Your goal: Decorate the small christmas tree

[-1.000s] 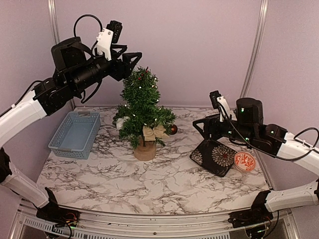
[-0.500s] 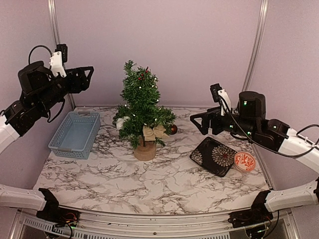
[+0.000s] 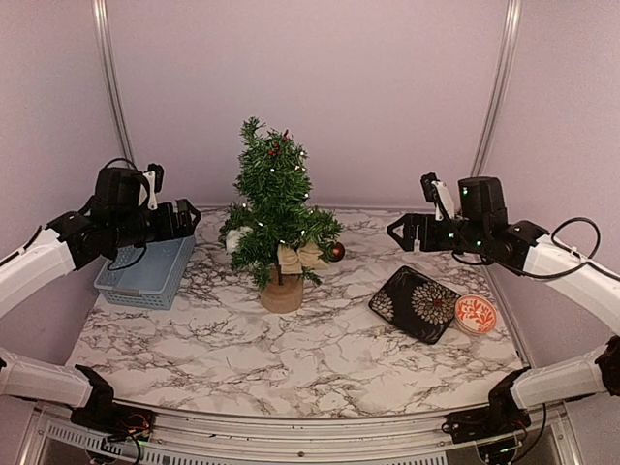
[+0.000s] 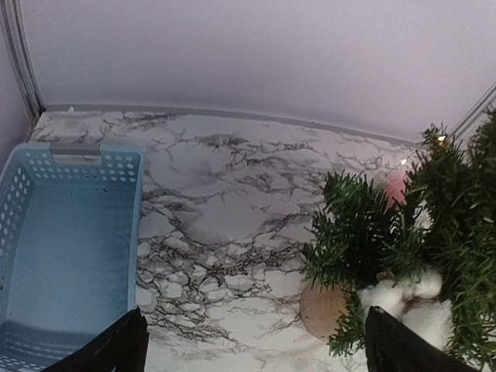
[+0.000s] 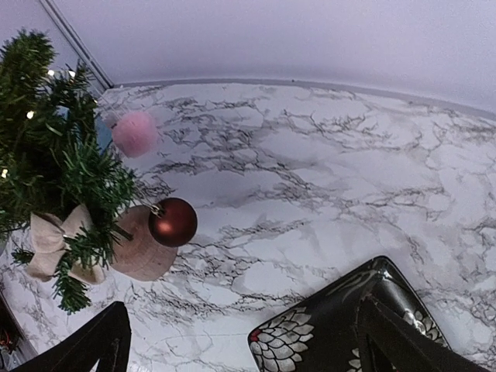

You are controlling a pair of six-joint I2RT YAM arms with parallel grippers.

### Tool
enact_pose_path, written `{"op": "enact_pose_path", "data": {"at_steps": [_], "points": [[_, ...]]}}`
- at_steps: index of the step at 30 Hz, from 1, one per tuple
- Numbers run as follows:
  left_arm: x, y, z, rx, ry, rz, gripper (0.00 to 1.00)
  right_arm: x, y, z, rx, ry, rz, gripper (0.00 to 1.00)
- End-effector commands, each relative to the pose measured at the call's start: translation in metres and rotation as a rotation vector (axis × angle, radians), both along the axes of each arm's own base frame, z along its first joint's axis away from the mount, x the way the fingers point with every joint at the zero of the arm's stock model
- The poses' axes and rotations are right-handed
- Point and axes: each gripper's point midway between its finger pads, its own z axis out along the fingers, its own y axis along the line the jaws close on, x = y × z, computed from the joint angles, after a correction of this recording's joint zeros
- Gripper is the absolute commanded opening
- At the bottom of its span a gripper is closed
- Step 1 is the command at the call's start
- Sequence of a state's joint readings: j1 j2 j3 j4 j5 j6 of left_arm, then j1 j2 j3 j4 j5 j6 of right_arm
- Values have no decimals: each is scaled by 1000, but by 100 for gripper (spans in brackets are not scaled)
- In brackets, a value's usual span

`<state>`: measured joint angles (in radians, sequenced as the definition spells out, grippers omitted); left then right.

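The small christmas tree (image 3: 276, 208) stands mid-table on its wooden stump (image 3: 282, 294). It carries a burlap bow (image 3: 298, 257), a dark red ball (image 3: 336, 252), a white fluffy piece (image 3: 232, 239) and red berries near the top. My left gripper (image 3: 190, 219) hovers open and empty over the basket's right edge, left of the tree. In the left wrist view the gripper (image 4: 256, 353) faces bare marble, with the tree (image 4: 434, 217) to its right. My right gripper (image 3: 397, 232) hangs open and empty right of the tree. In the right wrist view the gripper (image 5: 244, 349) sees the red ball (image 5: 173, 222) and a pink pom-pom (image 5: 135, 132).
A blue basket (image 3: 143, 262) sits at the left, empty in the left wrist view, where its wall (image 4: 133, 232) shows. A black flowered plate (image 3: 418, 303) and a small orange-and-white dish (image 3: 476, 313) lie at the right. The plate's corner (image 5: 341, 325) lies under the right gripper.
My left arm swung away from the treetop, down and left to the basket, its jaws opening wider. My right gripper dipped and drew back slightly from the plate, opening too.
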<state>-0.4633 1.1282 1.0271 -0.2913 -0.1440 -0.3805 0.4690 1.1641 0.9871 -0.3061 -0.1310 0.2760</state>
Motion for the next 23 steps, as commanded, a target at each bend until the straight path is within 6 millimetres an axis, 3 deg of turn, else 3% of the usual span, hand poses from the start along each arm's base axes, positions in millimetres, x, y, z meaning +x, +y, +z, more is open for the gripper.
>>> {"op": "enact_pose_path", "data": {"at_steps": [1, 6, 11, 16, 23], "points": [[-13, -6, -45, -22, 149, -32, 99, 4, -2, -20, 17, 129, -47, 99], [-23, -5, -89, -3, 250, -41, 99, -2, -4, -40, 29, 184, -65, 99], [-31, -7, -126, -7, 349, -43, 99, -12, -10, -48, 74, 175, -91, 99], [-38, -11, -132, -104, 323, -38, 99, -16, -19, -46, 89, 145, -133, 99], [-41, -9, -138, -139, 319, -16, 99, -17, -17, -46, 97, 133, -120, 99]]}}
